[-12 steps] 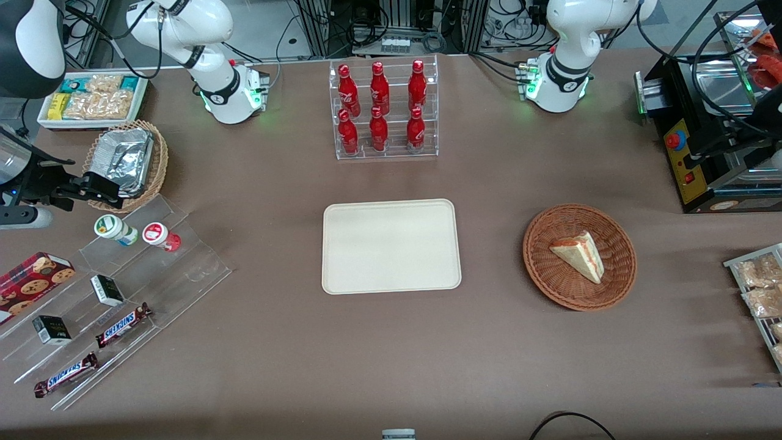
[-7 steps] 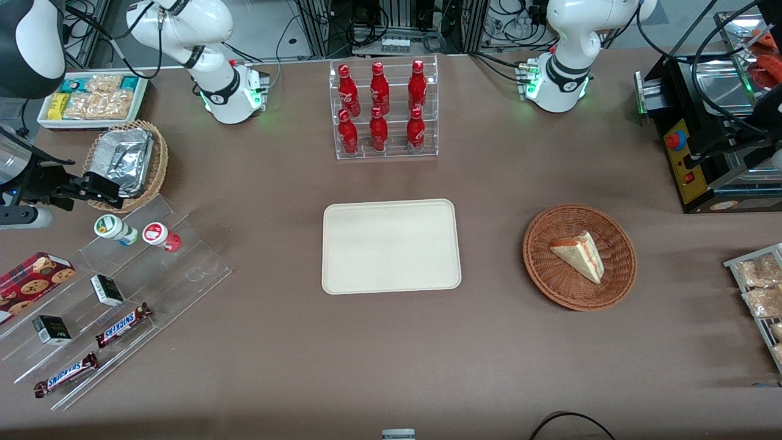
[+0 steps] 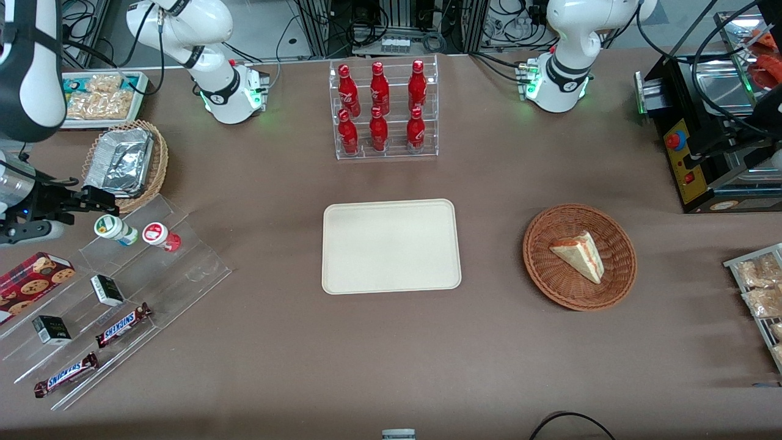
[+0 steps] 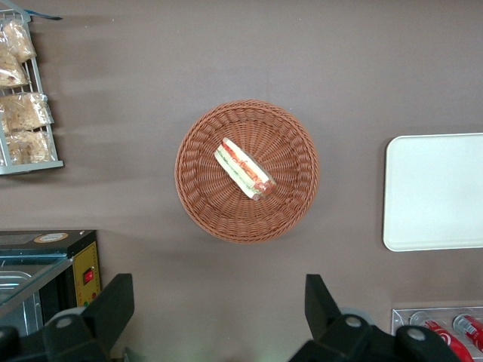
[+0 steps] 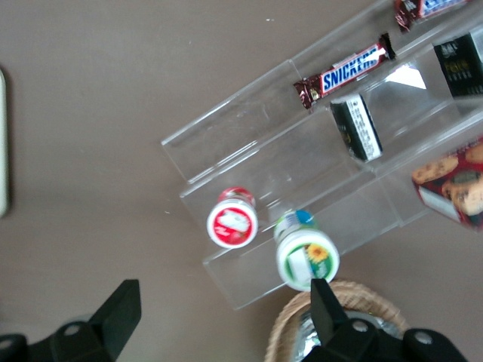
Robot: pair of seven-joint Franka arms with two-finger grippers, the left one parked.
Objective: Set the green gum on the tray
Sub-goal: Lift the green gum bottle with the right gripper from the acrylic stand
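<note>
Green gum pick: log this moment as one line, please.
phase: approach | gripper: open, above green gum, no contact | green gum: on clear shelf beside red-lidded canister | tray: bare

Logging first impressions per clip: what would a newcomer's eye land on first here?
Likely the cream tray at mid-table, with the rack of red bottles farther from the camera. Toward the working arm's end, the open hand hovers well above the green gum, which stands beside a red-lidded canister on a clear stepped stand.

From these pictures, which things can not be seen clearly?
- Green gum label: too small in front view, blurred in right wrist view.
- Foil container contents: not visible, front view.
- Pincer well above the green gum: its fingertips merge with the dark arm, front view.
- Tray: cut by the edge, left wrist view.
</note>
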